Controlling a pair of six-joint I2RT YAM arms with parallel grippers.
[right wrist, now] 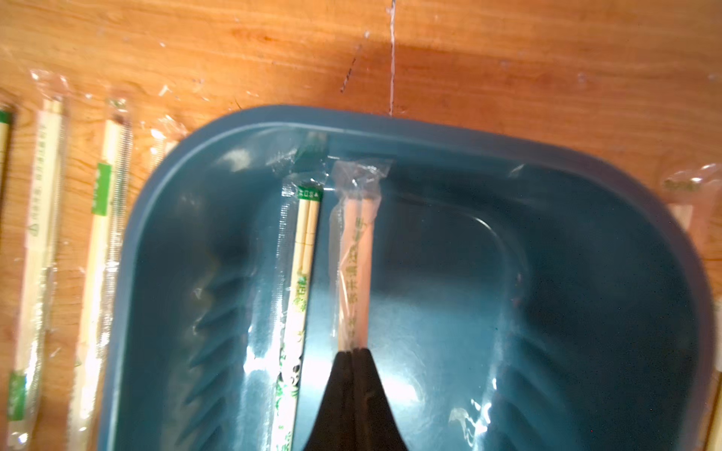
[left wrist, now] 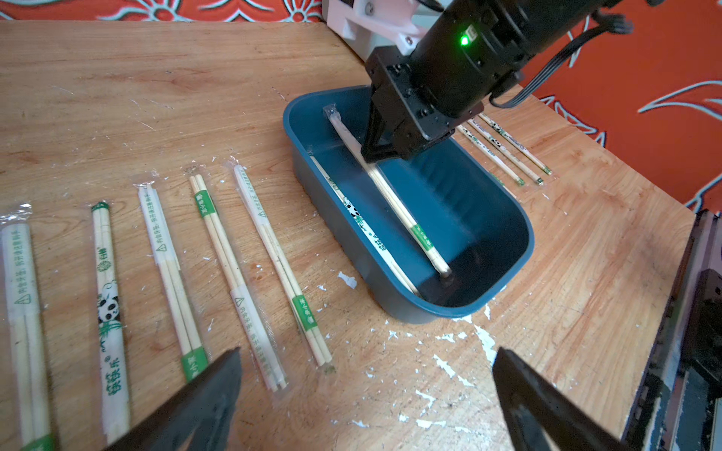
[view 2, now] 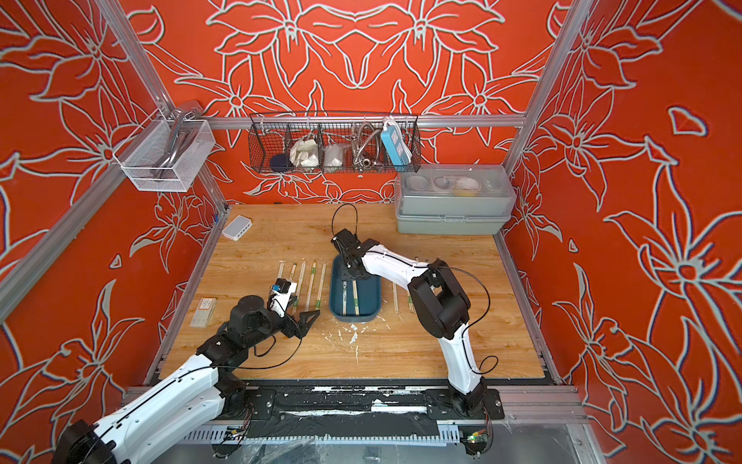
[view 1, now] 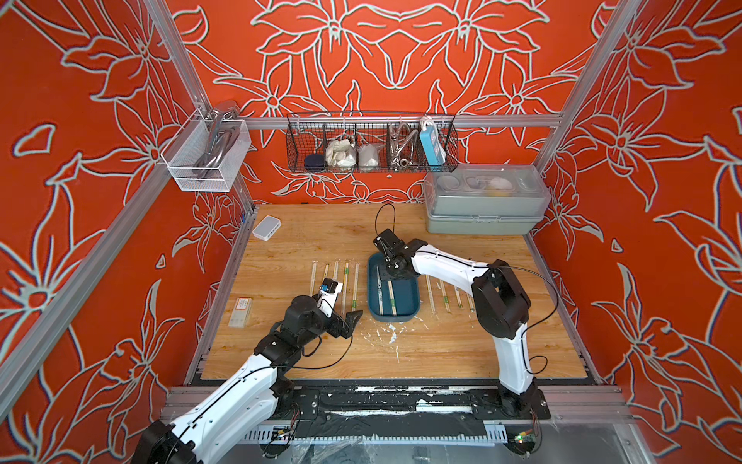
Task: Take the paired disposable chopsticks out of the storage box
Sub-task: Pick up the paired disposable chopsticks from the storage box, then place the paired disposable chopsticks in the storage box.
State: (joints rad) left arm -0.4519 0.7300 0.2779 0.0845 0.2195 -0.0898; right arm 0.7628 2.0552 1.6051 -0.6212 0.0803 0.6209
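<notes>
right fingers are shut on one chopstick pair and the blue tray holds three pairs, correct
No, only two pairs are in the blue tray, as the left wrist view shows: the pair in the right fingers and a panda-printed pair beside it.

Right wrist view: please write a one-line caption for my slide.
Shut fingers hold one wrapped chopstick pair inside the blue tray; a second pair lies beside it.

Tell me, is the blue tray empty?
Not empty: the blue tray holds two chopstick pairs, a panda-printed pair and a green-banded pair gripped by the right gripper.
</notes>
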